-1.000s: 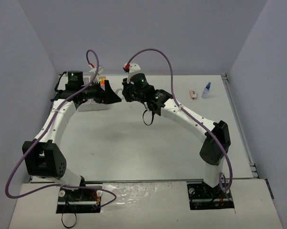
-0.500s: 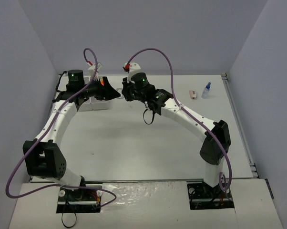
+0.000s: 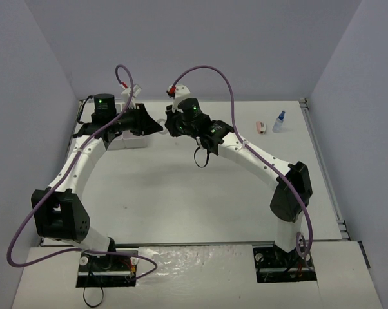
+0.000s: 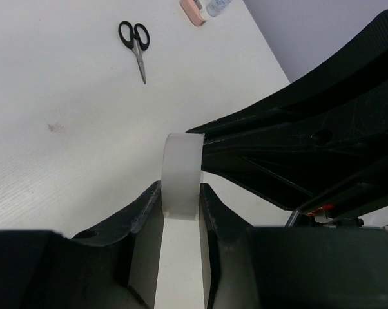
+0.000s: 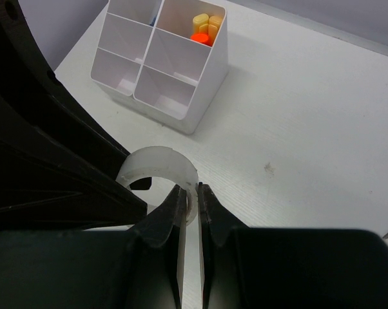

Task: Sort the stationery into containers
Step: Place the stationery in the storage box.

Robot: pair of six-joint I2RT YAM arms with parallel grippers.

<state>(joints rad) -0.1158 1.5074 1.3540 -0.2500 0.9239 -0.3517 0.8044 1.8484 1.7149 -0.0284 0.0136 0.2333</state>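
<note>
The clear tape ring (image 4: 181,172) hangs above the table between both grippers. My left gripper (image 4: 181,198) is shut across its width, one finger on each flat side. My right gripper (image 5: 193,193) is shut on the ring's wall (image 5: 156,168), one finger inside the hoop and one outside. From above the two grippers (image 3: 156,127) (image 3: 170,123) meet tip to tip with the ring showing between them. The white divided container (image 5: 210,77) stands on the table beyond; one compartment holds a yellow stick and an orange-tipped marker (image 5: 203,29). The black-handled scissors (image 4: 135,42) lie flat on the table.
A pink piece (image 3: 261,127) and a small blue-capped bottle (image 3: 279,121) sit at the far right of the table. The container (image 3: 126,143) is mostly under my left arm in the top view. Grey walls close in the back and both sides.
My left gripper's jaws have come together onto the tape ring, and that wrist has shifted slightly toward the right gripper. The right arm has stayed in place.
</note>
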